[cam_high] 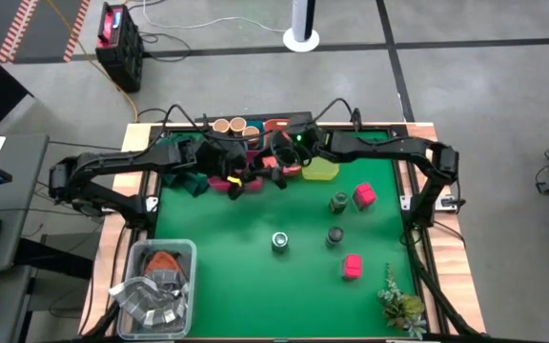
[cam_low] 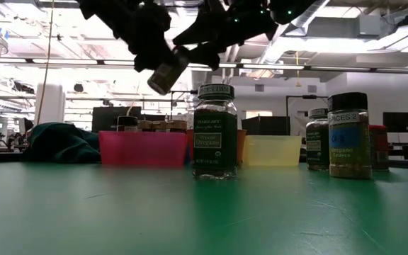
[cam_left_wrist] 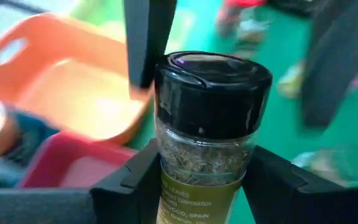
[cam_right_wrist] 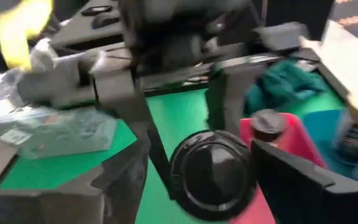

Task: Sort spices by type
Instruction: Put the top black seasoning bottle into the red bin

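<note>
I hold a spice jar (cam_left_wrist: pixel 205 134), clear with green flakes and a black cap, in my left gripper (cam_left_wrist: pixel 202 169), in the air over the trays at the table's far edge (cam_high: pixel 234 179). My right gripper (cam_right_wrist: pixel 210 165) is open, and its fingers stand on either side of the jar's black cap (cam_right_wrist: pixel 213 177). I cannot tell whether they touch it. An oregano jar (cam_low: pixel 214 131) and two more jars (cam_high: pixel 338 202) (cam_high: pixel 335 235) stand on the green mat. Two pink boxes (cam_high: pixel 363 195) (cam_high: pixel 352 266) lie there too. Tan-topped jars (cam_high: pixel 229 125) stand at the far edge. My left gripper pinches the jar by its glass body (cam_left_wrist: pixel 191 180) just under the cap, one finger on each side. The jar lies along the fingers, with the cap sticking out past their tips. It is lifted clear of the table and hangs tilted in the low view (cam_low: pixel 166 74).
The magenta tray (cam_low: pixel 142 147), the orange tray (cam_left_wrist: pixel 73 87) and the yellow-green tray (cam_high: pixel 320 170) sit in a row at the far edge, with a teal cloth (cam_high: pixel 193 183) to their left. A clear tub of grey packets (cam_high: pixel 155 286) stands near left and a plant sprig (cam_high: pixel 398 303) lies near right.
</note>
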